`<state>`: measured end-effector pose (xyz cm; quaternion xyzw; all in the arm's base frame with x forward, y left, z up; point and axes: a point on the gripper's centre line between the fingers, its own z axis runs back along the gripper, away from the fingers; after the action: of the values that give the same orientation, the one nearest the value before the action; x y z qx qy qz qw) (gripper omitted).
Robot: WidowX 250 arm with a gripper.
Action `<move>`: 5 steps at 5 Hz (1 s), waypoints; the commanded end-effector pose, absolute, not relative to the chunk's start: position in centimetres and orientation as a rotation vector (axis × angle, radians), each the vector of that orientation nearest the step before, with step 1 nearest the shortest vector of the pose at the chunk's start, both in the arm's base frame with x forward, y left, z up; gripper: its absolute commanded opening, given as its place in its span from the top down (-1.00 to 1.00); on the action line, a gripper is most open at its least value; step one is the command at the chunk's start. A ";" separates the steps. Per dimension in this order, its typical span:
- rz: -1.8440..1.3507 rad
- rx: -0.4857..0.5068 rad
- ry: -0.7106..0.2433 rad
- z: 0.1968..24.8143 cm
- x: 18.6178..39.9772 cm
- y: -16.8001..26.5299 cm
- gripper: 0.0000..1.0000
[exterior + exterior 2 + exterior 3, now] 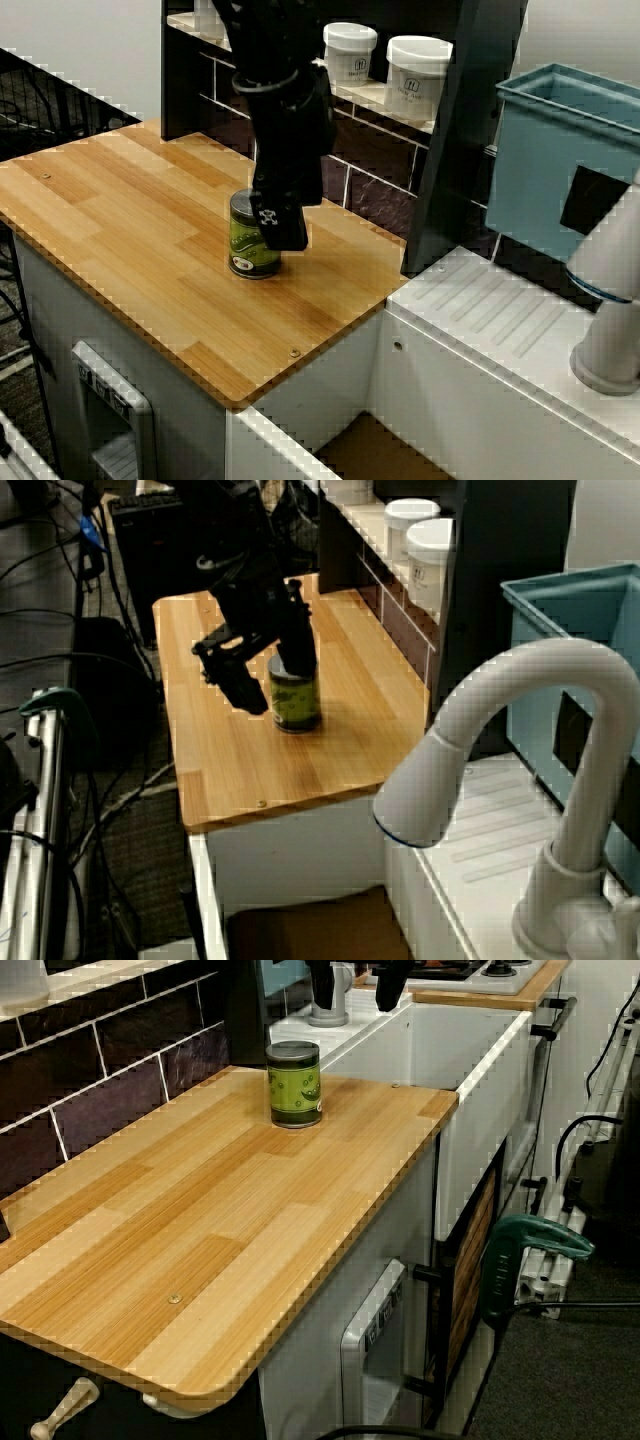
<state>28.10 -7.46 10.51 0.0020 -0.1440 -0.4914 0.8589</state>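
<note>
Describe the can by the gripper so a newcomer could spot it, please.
On the wooden counter stands one small can, by the black gripper. Its green label sets it apart from the white tubs on the shelf behind.

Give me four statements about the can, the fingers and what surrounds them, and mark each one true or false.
1. The green can stands upright on the wooden counter. True.
2. The fingers are clamped shut on the can. False: they are spread apart, and the view along the counter shows the can standing free.
3. Two white jars with lids sit on the shelf behind the counter. True.
4. The teal bin stands on the wooden counter next to the can. False: it is beyond the counter's end, by the white drainboard.
</note>
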 end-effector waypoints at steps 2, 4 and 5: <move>-1.191 0.046 -0.247 9.5 30.3 -7.1 -1.00; -1.237 0.053 -0.214 8.3 31.6 -6.6 -1.00; -1.256 0.061 -0.186 7.4 32.2 -6.0 -1.00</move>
<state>31.39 -6.12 5.98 0.0160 -0.0673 -0.5839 0.8089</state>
